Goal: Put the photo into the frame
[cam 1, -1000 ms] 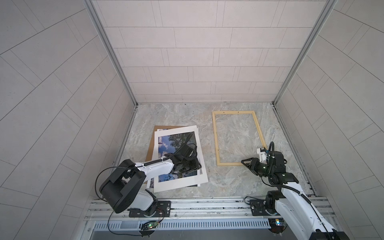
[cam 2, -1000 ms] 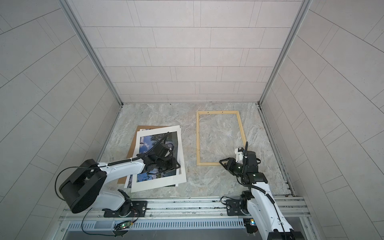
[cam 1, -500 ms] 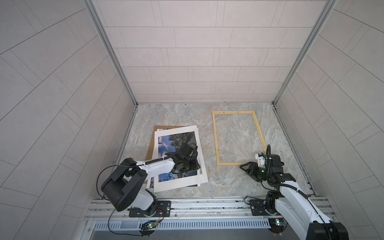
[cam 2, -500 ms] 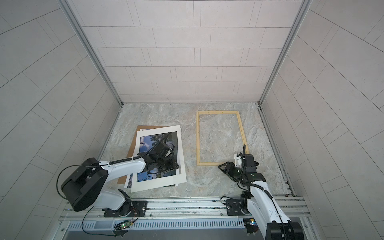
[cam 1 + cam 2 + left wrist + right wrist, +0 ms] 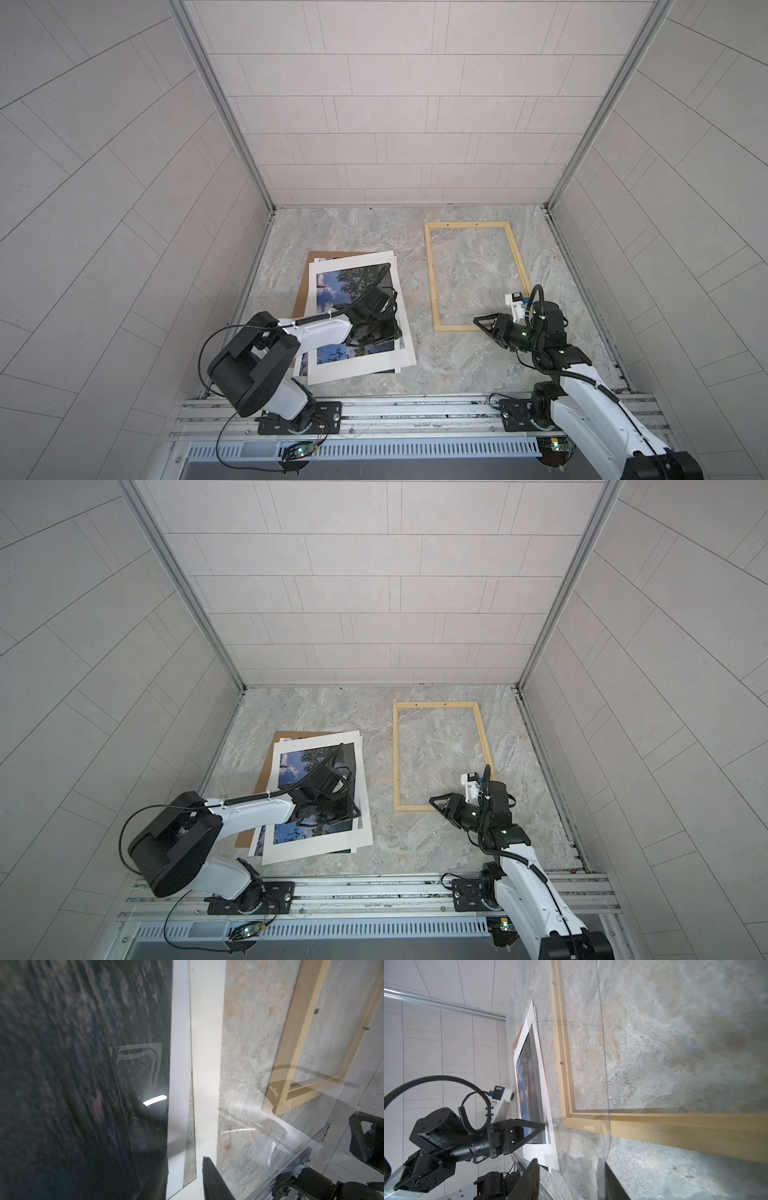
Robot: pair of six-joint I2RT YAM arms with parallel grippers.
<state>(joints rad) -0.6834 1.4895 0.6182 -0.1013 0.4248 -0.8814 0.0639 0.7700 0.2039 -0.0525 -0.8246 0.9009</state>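
Your photo lies picture-up on a backing board near the left edge of the worktop, long axis running near edge to far edge, slightly skewed, sky and trees at the far end; the frame lies toward the right edge, lengthwise the same way. Only the wrist views show a clear sheet. Your left fingers stand partly apart over the photo's white margin, your right fingers partly apart by the frame's near bar; whether either grips anything I cannot tell.

A brown backing board lies on the marbled tabletop.
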